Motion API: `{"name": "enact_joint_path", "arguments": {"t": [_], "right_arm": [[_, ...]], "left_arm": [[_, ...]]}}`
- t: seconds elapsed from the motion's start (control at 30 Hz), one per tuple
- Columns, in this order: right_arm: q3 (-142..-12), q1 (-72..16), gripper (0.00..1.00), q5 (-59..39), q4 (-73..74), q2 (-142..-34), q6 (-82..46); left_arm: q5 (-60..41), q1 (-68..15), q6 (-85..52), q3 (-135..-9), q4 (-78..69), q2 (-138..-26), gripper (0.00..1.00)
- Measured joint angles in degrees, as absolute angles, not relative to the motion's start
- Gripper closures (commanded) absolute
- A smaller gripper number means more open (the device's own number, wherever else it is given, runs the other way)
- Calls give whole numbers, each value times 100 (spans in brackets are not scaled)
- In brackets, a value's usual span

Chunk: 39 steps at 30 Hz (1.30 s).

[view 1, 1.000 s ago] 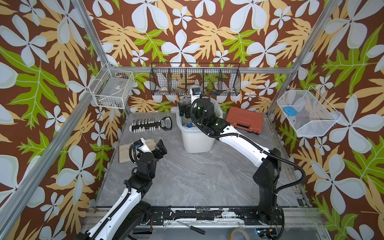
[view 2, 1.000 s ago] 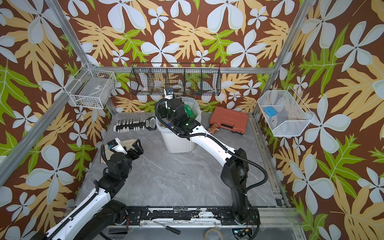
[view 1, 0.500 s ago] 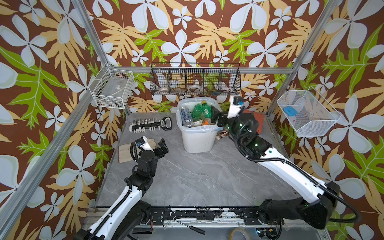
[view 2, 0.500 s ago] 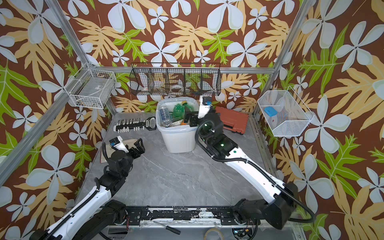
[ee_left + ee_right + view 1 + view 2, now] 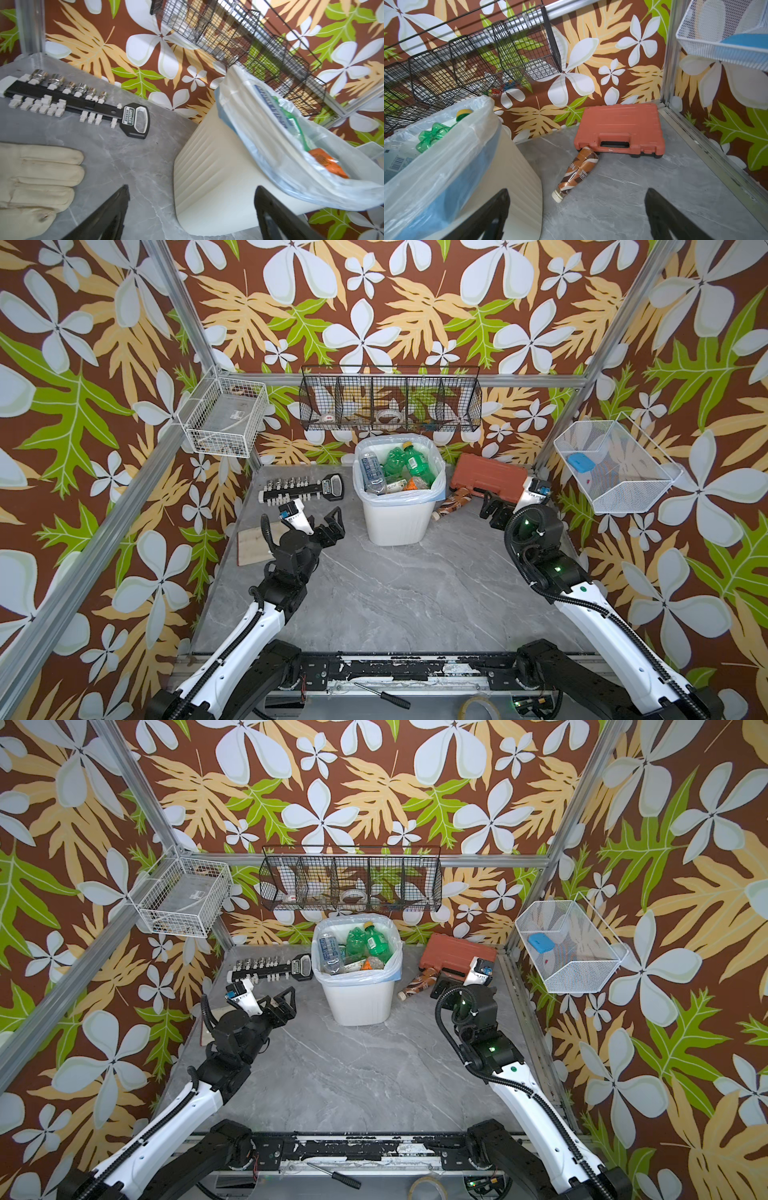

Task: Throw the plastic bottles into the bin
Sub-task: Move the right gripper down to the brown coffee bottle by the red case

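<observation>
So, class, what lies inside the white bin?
Inside the bin, within its bag, lie a clear bottle with a blue label, two green bottles, one yellow-capped, and an orange label. Whatever lies beneath them is covered.

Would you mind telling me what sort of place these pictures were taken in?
Probably a purpose-built robot test cell rather than a real room: aluminium frame posts border printed floral wall panels, and a black mounting rail for the arms edges the grey table.
</observation>
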<state>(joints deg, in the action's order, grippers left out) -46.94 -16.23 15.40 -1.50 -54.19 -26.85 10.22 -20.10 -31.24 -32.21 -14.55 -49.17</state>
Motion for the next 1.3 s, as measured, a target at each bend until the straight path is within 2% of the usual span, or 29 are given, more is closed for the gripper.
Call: {"name": "enact_joint_path", "arguments": {"t": [0.2, 0.43, 0.87, 1.3], "right_arm": [[-4421, -978, 0, 976, -167, -5690, -3109], [-4482, -928, 0, 615, 217, -7046, -3546], [-6292, -945, 2, 497, 843, -10239, -4163], [-7397, -1129, 4, 753, 598, -11546, -4362]], "left_arm": [[1129, -2703, -2659, -3800, -1264, -5111, 6], [1273, -2749, -2534, -3857, -1098, -5229, 5], [1575, -2749, -2353, -3601, -1094, -4829, 2], [1831, -2746, -2102, -3529, -1013, -4799, 0]]}}
